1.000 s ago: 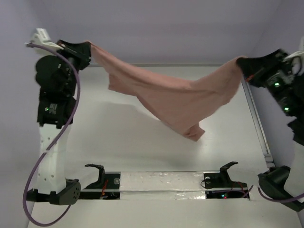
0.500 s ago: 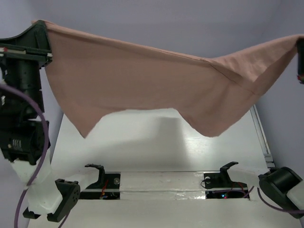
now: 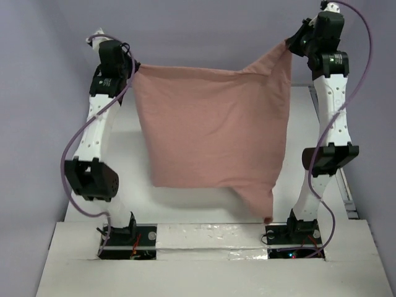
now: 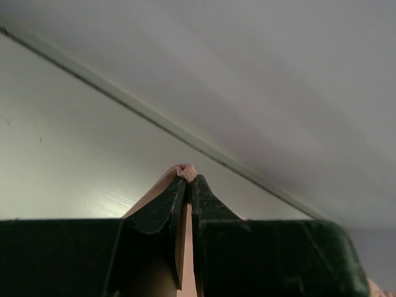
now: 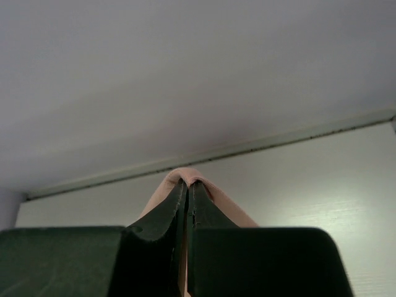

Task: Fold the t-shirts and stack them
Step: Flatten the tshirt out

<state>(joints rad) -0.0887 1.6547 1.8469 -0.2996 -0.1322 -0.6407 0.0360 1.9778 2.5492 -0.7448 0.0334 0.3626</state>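
Note:
The salmon-pink t-shirt (image 3: pixel 213 133) hangs in the air as a wide sheet stretched between both arms, its lowest corner near the front rail. No print shows on the visible side. My left gripper (image 3: pixel 132 67) is shut on its upper left corner; a small fold of pink cloth (image 4: pixel 184 172) sticks out past the closed fingertips in the left wrist view. My right gripper (image 3: pixel 291 46) is shut on the upper right corner; pink cloth (image 5: pixel 185 175) wraps over its closed tips in the right wrist view. Both arms are raised high and stretched toward the far side of the table.
The white table (image 3: pixel 204 207) lies below the hanging shirt, with its far edge strip (image 5: pixel 297 137) against the back wall. The arm bases and a white mounting rail (image 3: pixel 210 238) are at the near edge. A metal rail (image 3: pixel 343 192) runs along the table's right side.
Both arms have swung the shirt down and away toward the far side. The shirt went from a sag to a spread, and now slants down toward the near side as a flat sheet.

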